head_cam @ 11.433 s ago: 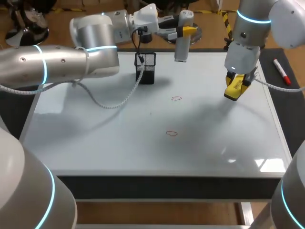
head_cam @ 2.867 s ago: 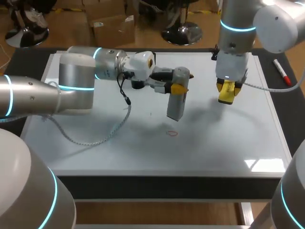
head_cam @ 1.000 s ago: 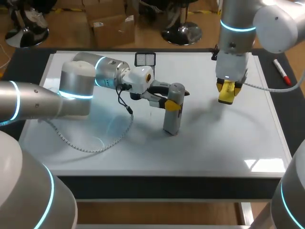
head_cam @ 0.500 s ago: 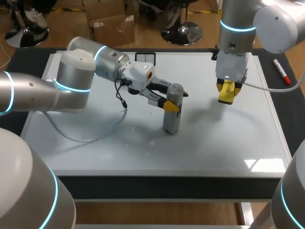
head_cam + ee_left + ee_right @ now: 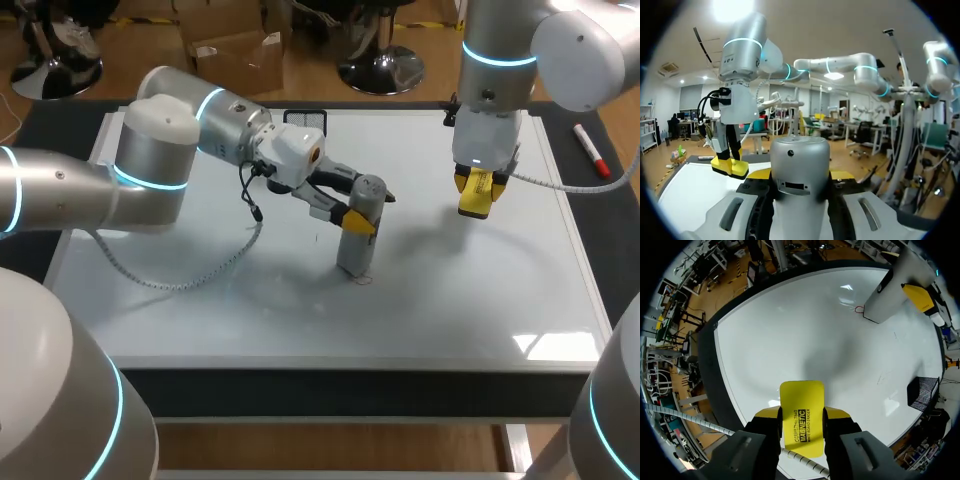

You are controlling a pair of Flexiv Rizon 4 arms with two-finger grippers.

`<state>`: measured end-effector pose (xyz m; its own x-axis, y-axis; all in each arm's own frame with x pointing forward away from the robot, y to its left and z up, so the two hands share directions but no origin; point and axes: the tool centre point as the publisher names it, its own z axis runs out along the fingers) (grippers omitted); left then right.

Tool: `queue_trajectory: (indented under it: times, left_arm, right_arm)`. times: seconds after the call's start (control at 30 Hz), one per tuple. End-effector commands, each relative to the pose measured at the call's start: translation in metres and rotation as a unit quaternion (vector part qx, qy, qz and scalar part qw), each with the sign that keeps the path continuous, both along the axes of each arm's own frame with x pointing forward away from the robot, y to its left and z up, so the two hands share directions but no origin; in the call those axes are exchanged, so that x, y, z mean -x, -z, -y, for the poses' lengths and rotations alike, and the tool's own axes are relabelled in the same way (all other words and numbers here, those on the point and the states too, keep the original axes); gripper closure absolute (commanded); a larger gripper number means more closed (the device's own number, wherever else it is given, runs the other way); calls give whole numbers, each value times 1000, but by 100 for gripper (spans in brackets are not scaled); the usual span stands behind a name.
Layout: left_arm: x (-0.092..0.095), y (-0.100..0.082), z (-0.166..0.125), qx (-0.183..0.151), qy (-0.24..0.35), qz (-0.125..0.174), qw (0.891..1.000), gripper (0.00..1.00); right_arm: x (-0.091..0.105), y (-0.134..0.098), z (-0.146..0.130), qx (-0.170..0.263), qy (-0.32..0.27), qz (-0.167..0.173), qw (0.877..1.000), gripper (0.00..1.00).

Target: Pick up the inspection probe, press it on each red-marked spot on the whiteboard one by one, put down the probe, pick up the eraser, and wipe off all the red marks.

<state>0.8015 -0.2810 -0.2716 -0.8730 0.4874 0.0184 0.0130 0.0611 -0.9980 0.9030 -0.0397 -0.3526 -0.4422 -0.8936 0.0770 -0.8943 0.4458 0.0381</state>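
Head view, left claw (image 5: 361,216) gripping probe (image 5: 354,254) on whiteboard (image 5: 200,310), right claw (image 5: 478,186) gripping eraser (image 5: 474,207).

Head view looks down from behind on the whiteboard (image 5: 450,300); both wrist views also catch the probe (image 5: 800,170).

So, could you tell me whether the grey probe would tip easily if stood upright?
Probably: the probe is tall and narrow, upright in the left gripper. Its hard grey shell looks rigid, so no flexing. Laid flat, its round body might roll on the smooth whiteboard.
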Motion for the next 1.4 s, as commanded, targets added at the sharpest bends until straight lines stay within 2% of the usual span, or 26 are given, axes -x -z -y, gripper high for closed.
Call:
queue_trajectory:
  times: [0.03,0.43,0.6,0.83,1.03,1.17,1.4]
  left_arm:
    - [2,-5,-3,4,-3,1,1000,100]
    - [5,-14,-6,23,9,-1,1000,100]
    - [0,-19,-17,38,13,-9,999,100]
    - [-16,-31,-39,61,22,-11,998,100]
    - [-36,-36,-64,61,22,-11,998,100]
    - [-48,-35,-80,44,15,-10,999,100]
    - [-69,-39,-108,33,11,-12,999,100]
  right_arm:
    - [0,-1,1,1,-1,1,1000,100]
    - [0,-1,1,1,-1,1,1000,100]
    - [0,-1,1,1,-1,1,1000,100]
    - [0,-1,1,1,-1,1,1000,100]
    - [0,-1,1,1,-1,1,1000,100]
    - [0,-1,1,1,-1,1,1000,100]
    - [0,-1,1,1,-1,1,1000,100]
